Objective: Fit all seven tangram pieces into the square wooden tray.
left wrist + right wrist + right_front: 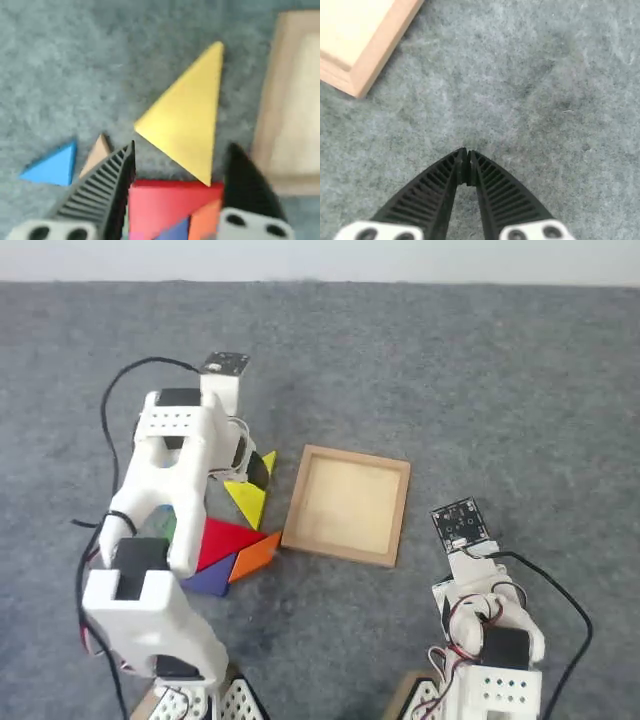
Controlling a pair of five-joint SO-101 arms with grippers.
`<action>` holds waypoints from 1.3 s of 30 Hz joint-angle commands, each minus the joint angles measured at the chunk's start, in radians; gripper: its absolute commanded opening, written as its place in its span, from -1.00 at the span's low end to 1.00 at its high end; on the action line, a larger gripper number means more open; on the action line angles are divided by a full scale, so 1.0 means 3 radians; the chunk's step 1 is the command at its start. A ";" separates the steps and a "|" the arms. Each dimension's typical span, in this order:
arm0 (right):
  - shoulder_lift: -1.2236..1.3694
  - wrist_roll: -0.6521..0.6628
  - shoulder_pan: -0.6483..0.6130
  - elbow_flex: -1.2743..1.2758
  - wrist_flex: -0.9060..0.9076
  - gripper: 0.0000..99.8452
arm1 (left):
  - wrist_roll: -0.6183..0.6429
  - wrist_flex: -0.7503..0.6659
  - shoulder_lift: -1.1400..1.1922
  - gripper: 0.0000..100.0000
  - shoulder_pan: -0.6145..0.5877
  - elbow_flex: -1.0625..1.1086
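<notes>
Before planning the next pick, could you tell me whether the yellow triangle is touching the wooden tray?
Apart. The left wrist view shows a strip of grey carpet between the yellow triangle and the wooden tray.

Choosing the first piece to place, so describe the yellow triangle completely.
The yellow triangle is a plain, matte piece, seemingly painted wood, lying flat on the grey felt. One corner meets the red piece. It lies beside the wooden tray, not touching. The open left tool hangs above it, not gripping.
</notes>
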 commanded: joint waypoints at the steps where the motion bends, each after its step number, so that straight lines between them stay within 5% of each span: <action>1: -0.0054 0.0026 -0.0013 0.0056 0.0003 -0.98 | -0.0317 0.0440 -0.0159 -0.62 0.0179 -0.0207; 5: -0.0054 0.0026 -0.0008 0.0056 0.0003 -0.98 | 0.0020 0.0123 -0.0399 -0.75 0.0159 -0.0074; 11: -0.0054 0.0026 -0.0008 0.0056 0.0003 -0.98 | -0.0102 -0.0844 -0.1877 -0.74 0.0194 0.1266; 16: -0.0054 0.0026 -0.0008 0.0056 0.0003 -0.98 | -0.0010 -0.0885 -0.2639 -0.51 0.0164 0.1747; 29: -0.0054 0.0026 -0.0013 0.0056 0.0003 -0.98 | 0.0297 -0.0552 -0.1002 -0.68 0.0107 0.0565; 39: -0.0054 0.0026 -0.0013 0.0056 0.0003 -0.98 | 0.0445 -0.0389 -0.0378 -0.51 0.0077 0.0064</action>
